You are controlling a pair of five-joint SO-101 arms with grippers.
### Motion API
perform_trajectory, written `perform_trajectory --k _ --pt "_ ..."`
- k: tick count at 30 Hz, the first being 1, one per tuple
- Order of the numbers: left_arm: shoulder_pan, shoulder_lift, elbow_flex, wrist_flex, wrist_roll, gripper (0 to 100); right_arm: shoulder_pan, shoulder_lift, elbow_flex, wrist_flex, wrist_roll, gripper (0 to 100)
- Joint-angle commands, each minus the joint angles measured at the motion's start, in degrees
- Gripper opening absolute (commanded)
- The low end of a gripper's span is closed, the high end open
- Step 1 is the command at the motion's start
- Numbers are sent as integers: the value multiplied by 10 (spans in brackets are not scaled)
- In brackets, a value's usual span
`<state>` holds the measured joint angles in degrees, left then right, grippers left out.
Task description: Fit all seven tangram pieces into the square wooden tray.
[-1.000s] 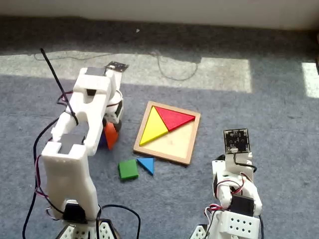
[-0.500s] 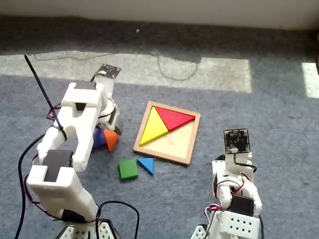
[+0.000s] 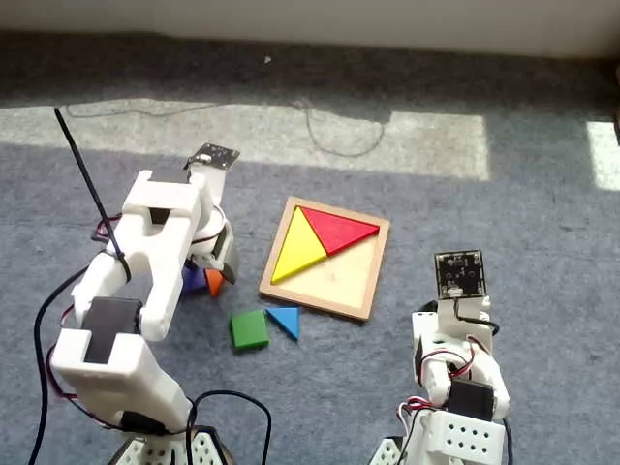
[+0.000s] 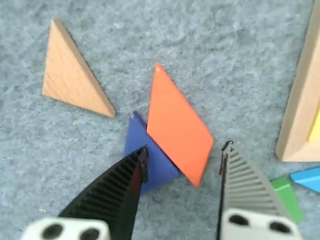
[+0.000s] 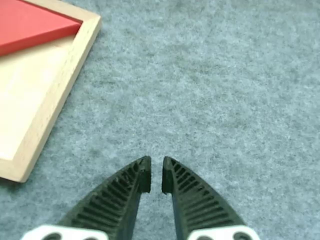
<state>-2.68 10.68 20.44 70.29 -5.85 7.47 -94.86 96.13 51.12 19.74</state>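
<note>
while its jaws stand spread and released, the left pincer (image 4: 184, 150) brackets the orange parallelogram (image 4: 177, 132), which overlaps a dark blue triangle (image 4: 150, 160) on the grey carpet (image 3: 504, 223). a plain wooden triangle (image 4: 70, 82) lies near. the square wooden tray (image 3: 373, 266) beside them holds a yellow triangle (image 3: 295, 247) and a red triangle (image 3: 337, 230). a green square (image 3: 249, 329) and a light blue triangle (image 3: 285, 320) lie outside it. the right pincer (image 5: 155, 165) is clenched on nothing, near the tray's corner.

Bright sunlight bands the far carpet (image 3: 387, 145); the nearer part lies in shade.
</note>
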Motion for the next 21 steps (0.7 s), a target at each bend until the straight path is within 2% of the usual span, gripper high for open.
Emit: perform_trajectory --k 1,4,13,18,21 --pt "13 -65 22 -1 4 232 -5 -6 49 1 6 57" --pt "24 -83 48 -1 5 246 -5 -6 49 1 6 57" --pt "36 -81 91 -69 11 246 -5 -6 49 1 6 57" --pt "49 -48 65 -92 69 246 -5 -6 49 1 6 57" --pt "52 1 8 -60 75 243 -5 -6 49 1 6 57"
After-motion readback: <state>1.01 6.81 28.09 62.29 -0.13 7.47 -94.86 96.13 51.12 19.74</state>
